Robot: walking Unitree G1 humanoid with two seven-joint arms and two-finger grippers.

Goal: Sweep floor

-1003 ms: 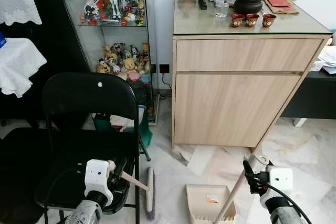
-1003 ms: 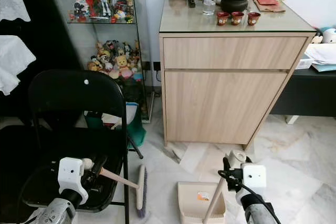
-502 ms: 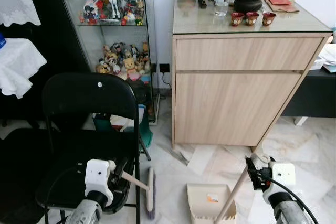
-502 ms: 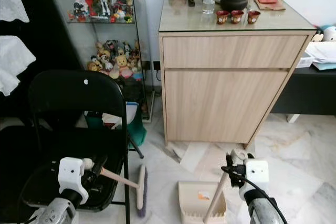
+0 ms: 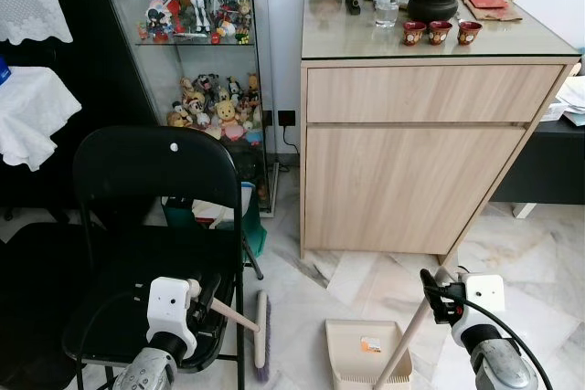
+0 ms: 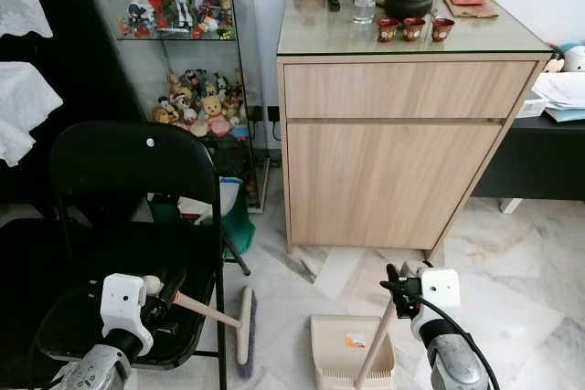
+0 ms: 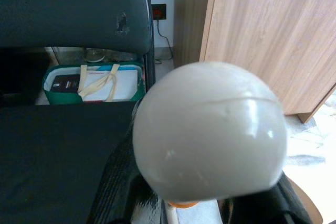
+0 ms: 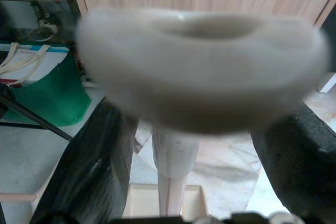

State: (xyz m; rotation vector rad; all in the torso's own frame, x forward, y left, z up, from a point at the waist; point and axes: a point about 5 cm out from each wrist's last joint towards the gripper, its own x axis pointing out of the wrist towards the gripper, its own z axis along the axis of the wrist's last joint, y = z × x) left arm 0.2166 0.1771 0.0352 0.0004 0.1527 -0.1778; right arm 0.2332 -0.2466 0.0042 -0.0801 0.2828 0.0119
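Gripping the broom handle (image 5: pixel 236 318) near its rounded top, my left claw (image 5: pixel 208 303) sits closed on it just above the seat of the black folding chair (image 5: pixel 146 198); the white knob of that handle bulks large in the left wrist view. The broom head (image 5: pixel 261 335) stands on the marble floor (image 5: pixel 539 244) just beside the chair's front leg. My right claw (image 5: pixel 437 289) is clamped on the top of the dustpan handle (image 5: pixel 402 353), and the beige dustpan (image 5: pixel 366 353) rests flat on the floor beyond the broom head from the chair, in front of the wooden cabinet (image 5: pixel 411 152).

I judge both tools light and stiff, hollow plastic, with smooth round handles that could twist in the fingers. Holding so near the top gives little leverage over the bristles; a grip lower on the shaft would steer better. The bristles should flex, so light pressure is enough.

Against half a second ago, the right claw has dipped slightly and shifted a little toward the chair, with the dustpan handle leaning the same way. The left claw, broom and dustpan look unchanged.
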